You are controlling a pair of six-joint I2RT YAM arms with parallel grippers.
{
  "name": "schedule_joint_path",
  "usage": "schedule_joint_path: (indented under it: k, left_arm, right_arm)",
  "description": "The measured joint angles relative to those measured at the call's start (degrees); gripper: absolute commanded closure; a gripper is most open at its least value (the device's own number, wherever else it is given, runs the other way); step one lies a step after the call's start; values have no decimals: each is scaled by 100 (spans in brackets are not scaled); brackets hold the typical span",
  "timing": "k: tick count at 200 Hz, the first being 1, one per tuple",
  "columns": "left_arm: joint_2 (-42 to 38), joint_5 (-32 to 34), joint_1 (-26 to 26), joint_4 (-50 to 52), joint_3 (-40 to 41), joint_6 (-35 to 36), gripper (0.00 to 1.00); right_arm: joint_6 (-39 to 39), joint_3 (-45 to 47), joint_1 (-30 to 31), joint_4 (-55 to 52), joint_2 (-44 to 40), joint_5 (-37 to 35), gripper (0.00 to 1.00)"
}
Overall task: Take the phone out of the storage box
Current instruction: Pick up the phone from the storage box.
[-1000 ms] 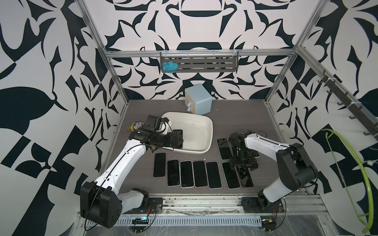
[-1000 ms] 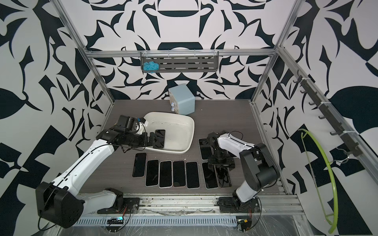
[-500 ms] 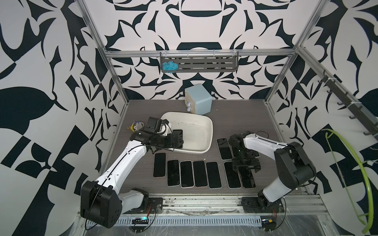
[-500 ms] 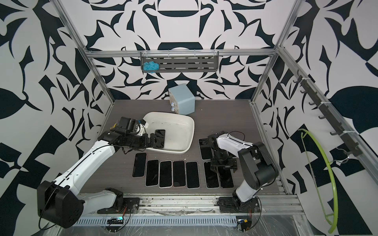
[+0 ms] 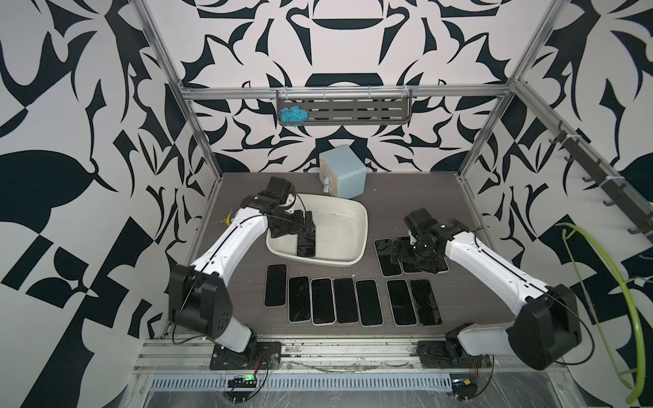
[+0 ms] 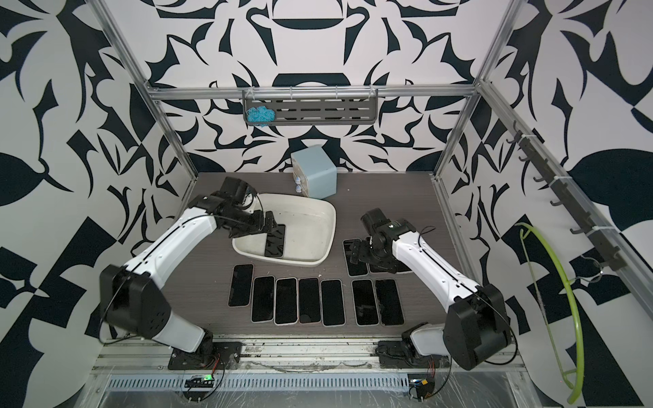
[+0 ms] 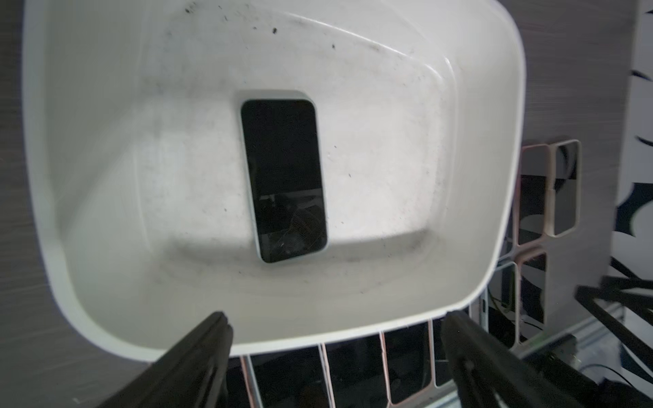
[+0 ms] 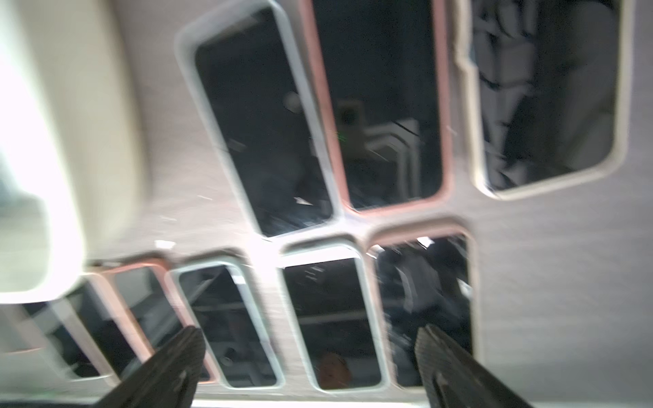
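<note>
Storage box (image 5: 339,229) sits mid-table (image 5: 406,197), white tub, grubby inside; one phone (image 5: 306,245) lies flat on its floor, screen up, in the front-L part close to the front wall, long side running front to back; same in both top views

L wrist view: phone (image 7: 284,180) alone in the tub, nothing else w/ it; glass looks cracked at the end nearer the gripper

L gripper (image 7: 337,318) over the box's L rim, fingers spread wide, nothing between them, not touching the phone; phone lies out ahead of the tips

R gripper (image 8: 311,332) well apart from the box, off to its R, above a few phones (image 5: 387,258) lying on the table there; fingers wide apart, holding nothing; R wrist view is smeared, so prob. clear of the screens but can't swear to it

Row of phones (image 5: 344,300) along the table front, seven, screens up, side by side

Light-blue drawer unit (image 5: 348,176) at the back, just behind the box
</note>
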State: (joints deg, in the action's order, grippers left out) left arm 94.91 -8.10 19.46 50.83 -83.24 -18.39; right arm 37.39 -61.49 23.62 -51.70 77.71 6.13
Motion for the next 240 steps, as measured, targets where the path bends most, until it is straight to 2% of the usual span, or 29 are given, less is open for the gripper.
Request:
schedule_joint_path:
  k: [27, 58, 109, 166, 186, 223, 227, 240]
  left_arm:
    - [1130, 334, 17, 262, -654, 96, 0]
    - [1875, 560, 24, 474, -890, 138, 0]
    - [2291, 706, 114, 433, -1091, 197, 0]
    - [2767, 837, 282, 282, -1248, 190, 1]
    - [2900, 964, 326, 295, -1274, 164, 8]
    - [3062, 1143, 372, 365, -1462, 151, 14]
    - [3077, 1169, 378, 374, -1473, 142, 19]
    - [3097, 1204, 385, 396, -1502, 129, 26]
  right_arm:
    - [-4, -142, 0, 474, 22, 321, 1]
    - [-11, -155, 0, 896, -234, 485, 1]
    - [-109, 46, 0, 1161, -1137, 516, 1]
    - [-162, 286, 0, 949, -1167, 514, 1]
    - [-164, 286, 0, 946, -1165, 516, 1]
    - [-210, 269, 0, 870, -1161, 516, 1]
    - [-227, 254, 0, 852, -1154, 516, 1]
    - [-278, 190, 0, 815, -1132, 509, 1]
